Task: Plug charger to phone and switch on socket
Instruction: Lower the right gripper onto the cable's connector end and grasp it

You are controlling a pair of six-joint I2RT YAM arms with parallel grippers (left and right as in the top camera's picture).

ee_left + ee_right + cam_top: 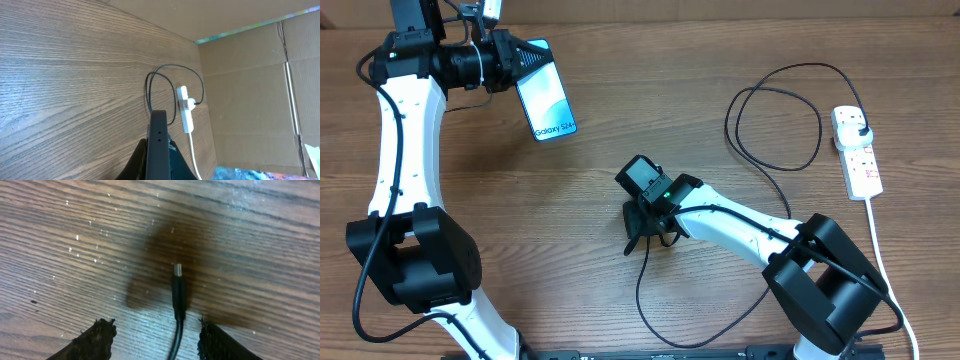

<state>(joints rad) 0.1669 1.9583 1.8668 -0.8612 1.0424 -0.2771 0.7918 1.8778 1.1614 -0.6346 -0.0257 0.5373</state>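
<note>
My left gripper [525, 60] is shut on the phone [548, 103], a slim handset with a light-blue screen, held at the table's back left; in the left wrist view I see its dark edge [158, 145] between the fingers. The charger's black cable [760, 150] loops from its plug in the white socket strip [857, 150] down to my right gripper [642, 232]. In the right wrist view the connector tip [177, 287] lies on the wood between my open fingers [155, 337], closer to the right finger. The socket strip also shows in the left wrist view [186, 111].
The socket's thick white cord [885, 260] runs down the table's right side. Cardboard walls [250, 90] stand behind the strip. The charger cable curls near the front edge [660, 320].
</note>
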